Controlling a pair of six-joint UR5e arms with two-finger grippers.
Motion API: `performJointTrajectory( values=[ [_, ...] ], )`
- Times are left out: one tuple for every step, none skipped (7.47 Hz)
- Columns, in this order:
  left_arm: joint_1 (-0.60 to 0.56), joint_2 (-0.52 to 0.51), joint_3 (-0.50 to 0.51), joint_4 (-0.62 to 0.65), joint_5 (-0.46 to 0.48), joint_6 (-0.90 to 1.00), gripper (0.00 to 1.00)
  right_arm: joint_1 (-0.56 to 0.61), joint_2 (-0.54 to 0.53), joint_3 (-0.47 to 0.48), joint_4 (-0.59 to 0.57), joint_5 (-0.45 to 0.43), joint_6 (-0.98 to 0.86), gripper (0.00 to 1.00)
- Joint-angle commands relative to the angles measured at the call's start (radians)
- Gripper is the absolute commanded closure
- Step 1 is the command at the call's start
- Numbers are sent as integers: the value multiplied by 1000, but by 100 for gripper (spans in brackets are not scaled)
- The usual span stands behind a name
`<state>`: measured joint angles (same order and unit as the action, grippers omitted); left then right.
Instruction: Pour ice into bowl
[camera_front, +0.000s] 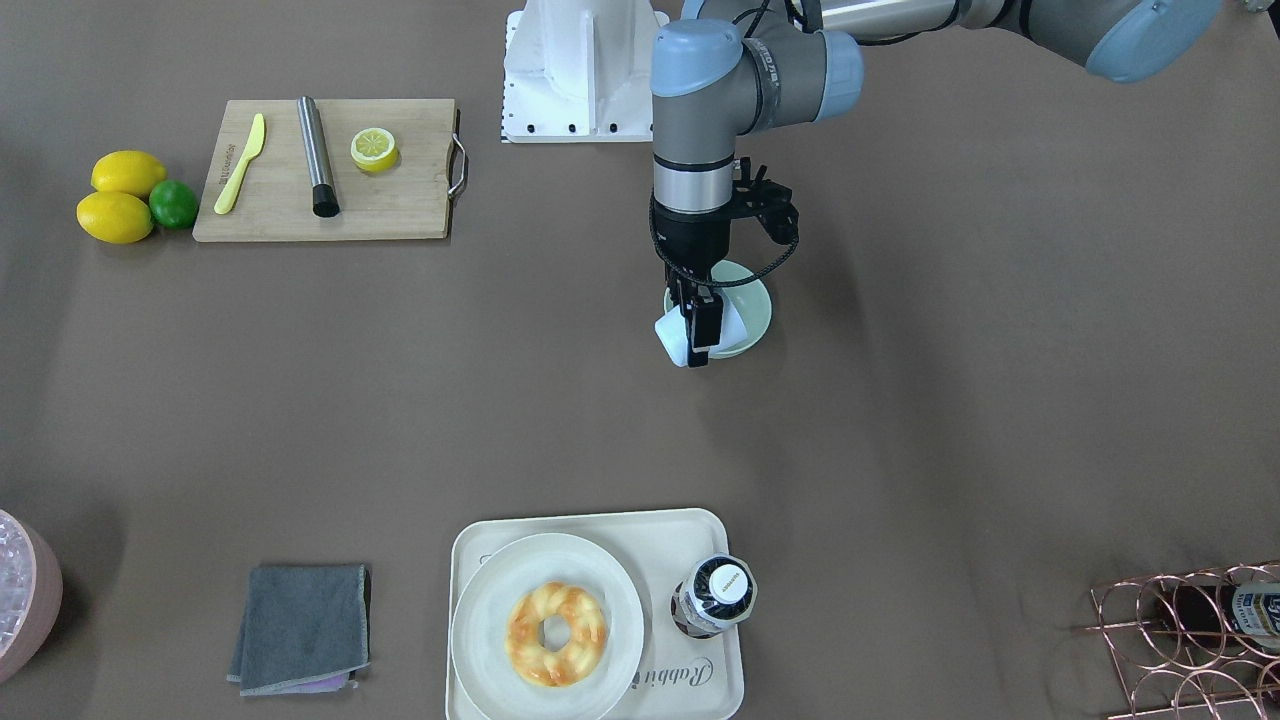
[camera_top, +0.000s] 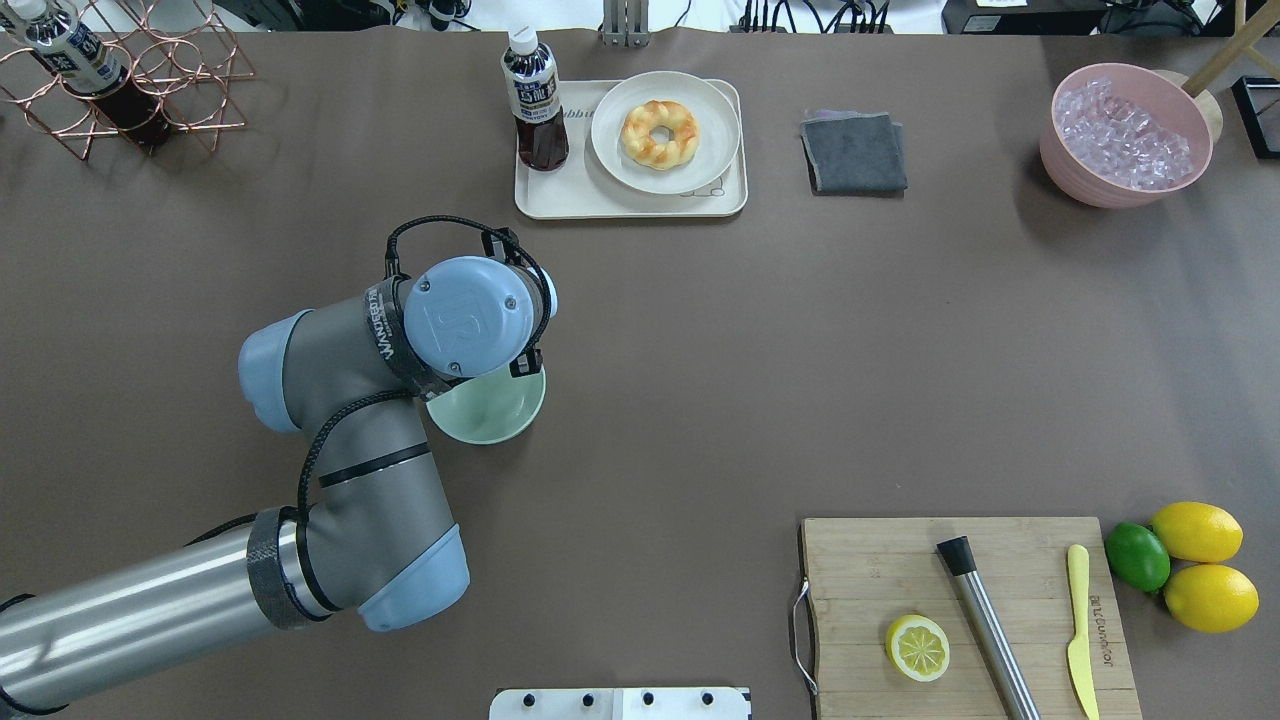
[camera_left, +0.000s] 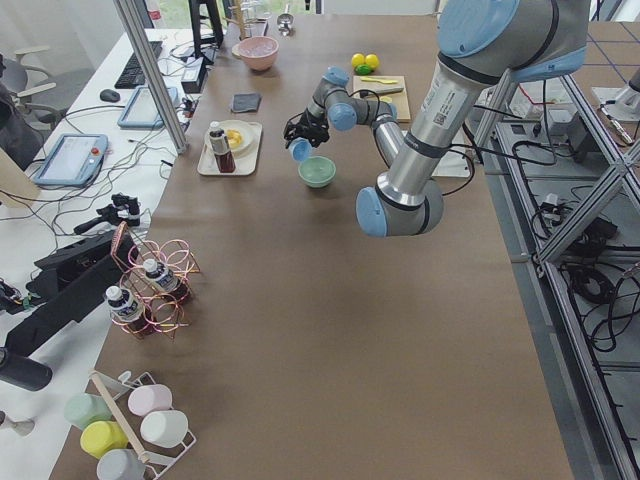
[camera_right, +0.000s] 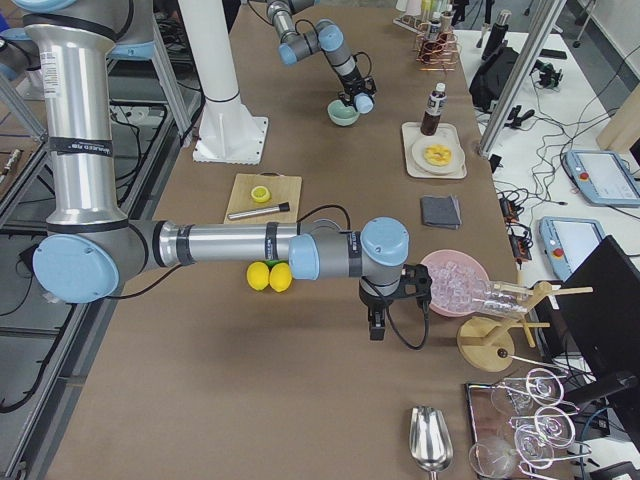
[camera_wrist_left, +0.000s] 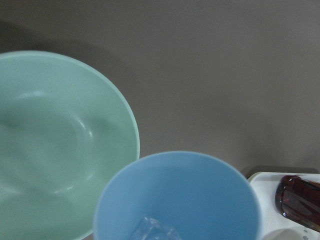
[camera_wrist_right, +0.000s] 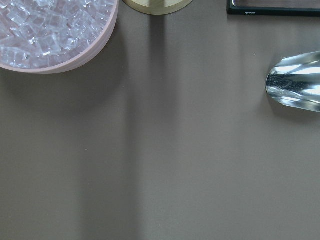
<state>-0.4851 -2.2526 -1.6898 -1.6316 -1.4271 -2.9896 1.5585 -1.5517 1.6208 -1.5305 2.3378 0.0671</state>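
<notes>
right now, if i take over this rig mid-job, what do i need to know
Left gripper: shut on the light blue cup, held tilted at the rim of the bowl.
Right gripper: over bare table near the pink tub; open or shut cannot be told.
Ice: in the bottom of the cup; the bowl looks empty.
Done: cup with ice is at the bowl.
Left: tip the cup further so the ice drops into the bowl.

Smooth, faintly glossy bowl (camera_wrist_left: 50, 150) and cup (camera_wrist_left: 200, 195), glassy ice (camera_wrist_left: 152, 231) — matt table (camera_wrist_left: 225, 75).
</notes>
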Motion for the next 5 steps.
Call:
performJointTrajectory(
  values=[
    [32,4,2,-5,77,-106,47,0,1,8,-11,0,0,1],
    [39,2,2,-8,80,-148,47,0,4,8,-11,0,2,1],
    [54,4,4,-28,127,-175,47,0,5,8,-11,0,2,1],
    [65,11,4,-48,163,-196,47,0,5,7,-11,0,2,1],
    [68,24,2,-66,165,-224,47,0,5,5,-11,0,2,1]
  ],
)
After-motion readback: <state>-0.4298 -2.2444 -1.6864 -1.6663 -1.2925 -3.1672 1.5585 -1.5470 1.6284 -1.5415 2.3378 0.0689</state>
